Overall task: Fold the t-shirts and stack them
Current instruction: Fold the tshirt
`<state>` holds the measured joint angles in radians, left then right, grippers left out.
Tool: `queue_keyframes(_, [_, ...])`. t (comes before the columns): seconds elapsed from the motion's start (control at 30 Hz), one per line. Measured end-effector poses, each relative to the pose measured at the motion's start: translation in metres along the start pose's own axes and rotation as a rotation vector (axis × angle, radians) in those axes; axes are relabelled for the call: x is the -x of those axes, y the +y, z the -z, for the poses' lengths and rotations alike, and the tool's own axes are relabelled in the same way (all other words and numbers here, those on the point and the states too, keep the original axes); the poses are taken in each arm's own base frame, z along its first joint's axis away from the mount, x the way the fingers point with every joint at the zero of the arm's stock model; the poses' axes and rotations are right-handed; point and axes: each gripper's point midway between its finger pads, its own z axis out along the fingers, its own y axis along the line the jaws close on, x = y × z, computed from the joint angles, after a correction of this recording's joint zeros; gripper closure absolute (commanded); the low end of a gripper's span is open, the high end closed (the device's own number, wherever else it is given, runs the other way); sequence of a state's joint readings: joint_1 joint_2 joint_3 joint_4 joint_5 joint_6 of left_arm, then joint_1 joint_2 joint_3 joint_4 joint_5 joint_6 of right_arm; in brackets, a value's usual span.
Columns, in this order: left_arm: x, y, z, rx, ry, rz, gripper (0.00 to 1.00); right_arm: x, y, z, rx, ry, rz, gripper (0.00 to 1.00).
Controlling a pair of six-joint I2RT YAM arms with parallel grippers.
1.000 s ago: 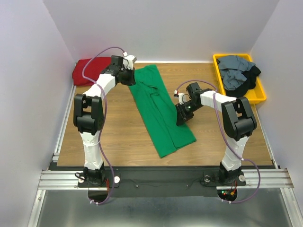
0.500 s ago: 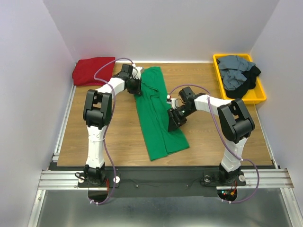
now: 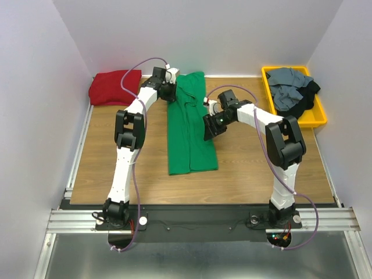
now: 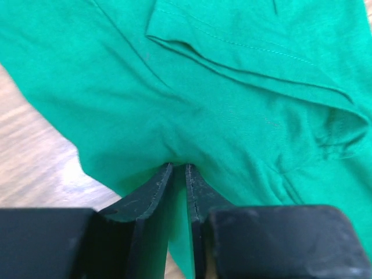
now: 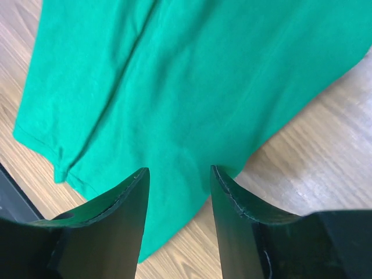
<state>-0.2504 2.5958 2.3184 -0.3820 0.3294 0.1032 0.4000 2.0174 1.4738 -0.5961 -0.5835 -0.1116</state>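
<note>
A bright green t-shirt (image 3: 189, 133) lies as a long narrow strip on the wooden table, running from the far edge towards me. My left gripper (image 3: 170, 91) sits at its far left edge. In the left wrist view its jaws (image 4: 179, 165) are slightly open on a fold of the green cloth (image 4: 232, 87). My right gripper (image 3: 209, 129) hovers at the shirt's right edge. In the right wrist view it (image 5: 177, 170) stands open over the cloth (image 5: 174, 75), gripping nothing. A dark red t-shirt (image 3: 113, 87) lies folded at the far left corner.
A yellow tray (image 3: 314, 121) at the far right holds a heap of slate grey and black shirts (image 3: 290, 87). White walls close in the table on three sides. Bare wood (image 3: 256, 157) shows to the right of the green shirt and to its left.
The green shirt swung from a slant to lie straight, and shifted left and farther back. Both grippers moved with it. The right gripper opened and let go of the cloth.
</note>
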Motion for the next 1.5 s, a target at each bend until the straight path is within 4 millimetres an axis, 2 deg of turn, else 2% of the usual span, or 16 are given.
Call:
queue_keyframes(0.13, [-0.006, 0.001, 0.008, 0.001, 0.011, -0.034, 0.63, 0.007, 0.000, 0.001, -0.001, -0.014, 0.005, 0.48])
queue_keyframes(0.23, [-0.021, -0.010, 0.026, -0.049, 0.053, -0.046, 0.56, 0.006, 0.002, 0.002, 0.005, -0.012, 0.007, 0.48])
queue_keyframes(0.3, [-0.027, -0.021, 0.046, -0.093, 0.069, -0.050, 0.48, 0.002, 0.006, 0.006, 0.014, -0.013, 0.012, 0.49])
queue_keyframes(0.33, [-0.033, -0.032, 0.065, -0.123, 0.075, -0.059, 0.41, -0.002, 0.009, 0.009, 0.019, -0.014, 0.019, 0.51])
queue_keyframes(0.43, [-0.032, -0.051, 0.112, -0.161, 0.050, -0.091, 0.38, -0.008, 0.021, 0.024, 0.028, -0.026, 0.043, 0.56])
queue_keyframes(0.53, [-0.006, -0.074, 0.181, -0.176, -0.083, -0.175, 0.38, -0.013, 0.028, 0.032, 0.035, -0.041, 0.078, 0.64])
queue_keyframes(0.63, [0.015, -0.095, 0.247, -0.170, -0.252, -0.267, 0.39, -0.035, 0.030, 0.025, 0.045, 0.002, 0.081, 0.67])
queue_keyframes(0.7, [0.016, -0.106, 0.283, -0.166, -0.341, -0.318, 0.41, -0.055, 0.032, 0.016, 0.055, 0.048, 0.071, 0.67])
queue_keyframes(0.77, [0.006, -0.115, 0.305, -0.169, -0.402, -0.368, 0.43, -0.071, 0.034, 0.007, 0.063, 0.087, 0.065, 0.69])
queue_keyframes(0.87, [-0.020, -0.120, 0.318, -0.168, -0.411, -0.401, 0.50, -0.092, 0.038, -0.004, 0.075, 0.134, 0.059, 0.70])
queue_keyframes(1.0, [-0.056, -0.125, 0.320, -0.201, -0.373, -0.451, 0.51, -0.093, 0.047, -0.010, 0.090, 0.123, 0.098, 0.70])
queue_keyframes(1.13, [-0.104, -0.130, 0.321, -0.247, -0.300, -0.516, 0.49, -0.101, 0.061, -0.009, 0.094, 0.124, 0.142, 0.51])
queue_keyframes(1.23, [-0.138, -0.131, 0.323, -0.279, -0.232, -0.626, 0.43, -0.103, 0.071, 0.006, 0.074, 0.100, 0.203, 0.40])
queue_keyframes(1.33, [-0.171, -0.134, 0.322, -0.314, -0.171, -0.724, 0.37, -0.091, 0.080, 0.032, 0.048, 0.014, 0.325, 0.37])
queue_keyframes(1.43, [-0.207, -0.144, 0.317, -0.368, -0.124, -0.855, 0.27, -0.073, 0.091, 0.064, 0.004, -0.108, 0.533, 0.32])
queue_keyframes(1.5, [-0.232, -0.155, 0.311, -0.418, -0.096, -0.945, 0.24, -0.072, 0.093, 0.070, -0.016, -0.135, 0.638, 0.28])
